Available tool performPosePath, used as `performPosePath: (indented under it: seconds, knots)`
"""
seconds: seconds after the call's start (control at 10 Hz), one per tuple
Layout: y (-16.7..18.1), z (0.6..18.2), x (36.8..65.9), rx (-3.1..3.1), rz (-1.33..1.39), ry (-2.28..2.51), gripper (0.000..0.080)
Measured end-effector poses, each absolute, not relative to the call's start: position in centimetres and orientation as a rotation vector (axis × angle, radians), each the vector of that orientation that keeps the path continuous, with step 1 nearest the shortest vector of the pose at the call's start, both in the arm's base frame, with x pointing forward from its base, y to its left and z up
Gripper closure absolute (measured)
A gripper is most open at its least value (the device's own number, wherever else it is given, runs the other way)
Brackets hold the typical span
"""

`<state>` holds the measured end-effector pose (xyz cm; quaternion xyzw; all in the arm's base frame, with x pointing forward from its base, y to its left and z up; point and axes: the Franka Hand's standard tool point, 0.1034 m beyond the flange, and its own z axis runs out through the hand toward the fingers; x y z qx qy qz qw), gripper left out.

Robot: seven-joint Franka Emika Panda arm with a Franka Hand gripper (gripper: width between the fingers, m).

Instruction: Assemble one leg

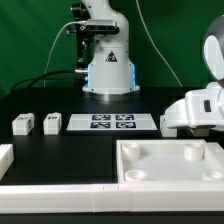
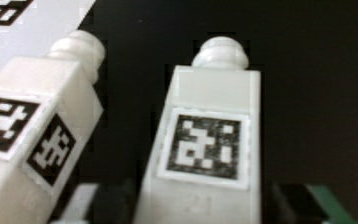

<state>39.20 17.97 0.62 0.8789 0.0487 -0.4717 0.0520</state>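
1. Up close in the wrist view: the leg [image 2: 208, 140] lying flat on the black surface [image 2: 309, 90], tag facing up, round peg end on the marker board [image 2: 2, 10] side.
2. Just beside it, nearer the marker board: a second leg [image 2: 43, 130] lying the same way, with a thin dark gap between the two.
3. Pincer [image 2: 208, 203] released, not squeezing: one dark finger [image 2: 98, 203] on each side of the leg, at the end away from the marker board (with a strip of black showing between leg and finger on one side).
4. In the exterior view, past the marker board toward the exterior view's left: a near leg [image 1: 50, 123] and a far leg [image 1: 22, 124], a little apart (maybe the same two as up close, cannot tell).
5. In front of the marker board, closer to the camera: a big white tray [image 1: 170, 170] with round sockets.
6. Behind the marker board: the robot base [image 1: 108, 72]. Over its end on the exterior view's right: the white arm [image 1: 198, 110].
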Motion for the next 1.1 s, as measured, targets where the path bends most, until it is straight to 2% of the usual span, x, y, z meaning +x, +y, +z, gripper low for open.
performPosePath:
  seconds: [0.1,0.6,0.9,1.1]
  knots:
    - [18.0,0.6,39.2,2.673,-1.435,0.148,0.0509]
    - [18.0,1.0,39.4,2.675,-1.429,0.146,0.0508]
    - [17.2,4.2,39.7,2.656,-1.403,0.084,0.0508]
    - [16.2,7.0,40.0,2.646,-1.395,0.072,0.0508]
